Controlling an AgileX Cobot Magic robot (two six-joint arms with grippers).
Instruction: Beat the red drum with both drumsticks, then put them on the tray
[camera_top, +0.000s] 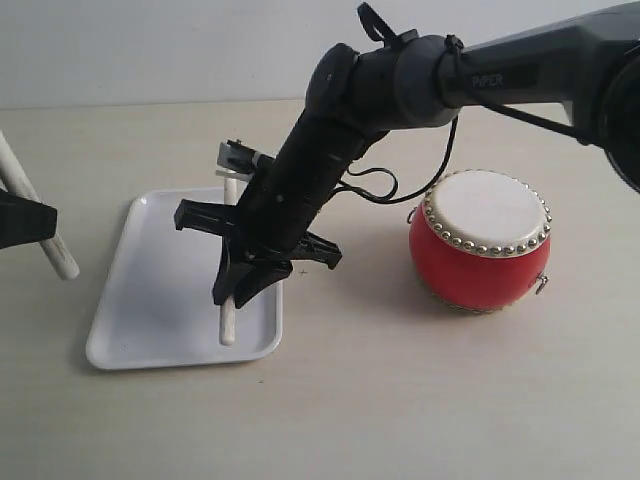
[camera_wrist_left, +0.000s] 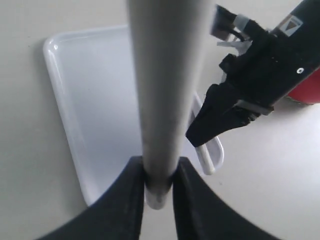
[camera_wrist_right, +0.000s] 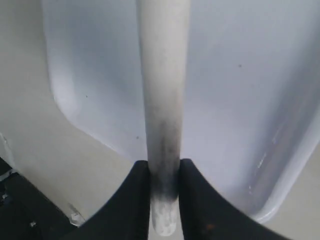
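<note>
The red drum (camera_top: 480, 245) stands upright at the right, away from both grippers. On the left lies the white tray (camera_top: 150, 290). My right gripper (camera_top: 237, 290) has reached across over the tray and is shut on a drumstick (camera_top: 228, 325), whose lower end sits near the tray's front rim. The right wrist view shows that drumstick (camera_wrist_right: 164, 90) clamped between the jaws of the right gripper (camera_wrist_right: 164, 180), above the tray (camera_wrist_right: 240, 100). At the far left edge, beside the tray, my left gripper (camera_top: 25, 218) holds the other drumstick (camera_top: 52, 245) tilted. In the left wrist view this drumstick (camera_wrist_left: 162, 90) is pinched in the left gripper (camera_wrist_left: 159, 175).
The right arm (camera_top: 330, 140) stretches from the upper right across the middle, between drum and tray. The left wrist view takes in the tray (camera_wrist_left: 75, 110), the black right gripper (camera_wrist_left: 250, 90) and a sliver of the drum (camera_wrist_left: 311, 92). Bare table lies in front.
</note>
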